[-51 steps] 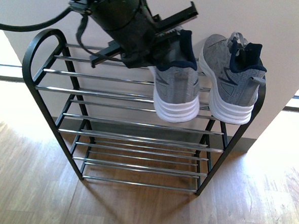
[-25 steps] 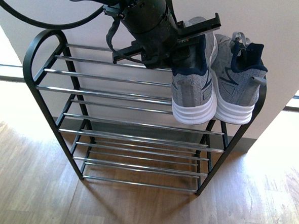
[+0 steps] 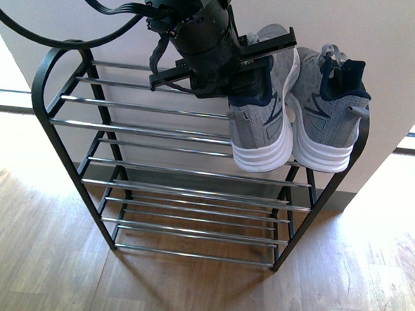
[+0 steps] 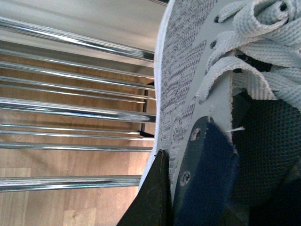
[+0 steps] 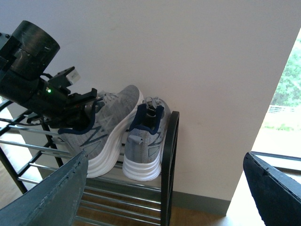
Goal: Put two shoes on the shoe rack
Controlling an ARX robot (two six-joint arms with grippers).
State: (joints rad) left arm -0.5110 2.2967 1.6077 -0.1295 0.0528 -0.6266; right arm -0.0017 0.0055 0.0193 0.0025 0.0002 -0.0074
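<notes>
Shoe rack (image 3: 140, 108): stands on the wood floor against the pale wall; both sneakers are up at its top tier, crowded to the 3 o'clock end in the front view.

Left gripper (image 3: 251, 73): reaches in from about 10 o'clock of the shoe it carries, cables trailing behind it. It is the only arm at the rack.

Held shoe (image 3: 262, 127): long axis runs 12 to 6, toe to the wall, white heel hanging out past the front bar. I judge it on or just above the bars; I cannot tell whether its weight is down.

Parked shoe (image 3: 329, 121): at 3 o'clock of the held shoe, just beside it and lying the same way, hard against the rack's end arch. From the front they look to touch; the right wrist view hints at a sliver of gap.

Left jaws: pinching the navy heel collar, one finger (image 4: 207, 174) inside the opening, the other outside on the grey knit.

Right gripper (image 5: 164, 160): well back from the rack, jaws spread wide, holding nothing.

What the move turns on: the shoe lies to the right of and below the left jaws, at about 4 o'clock, so I would expect a let-go and a lift clear toward 10 o'clock, away from the neighbour.
</notes>
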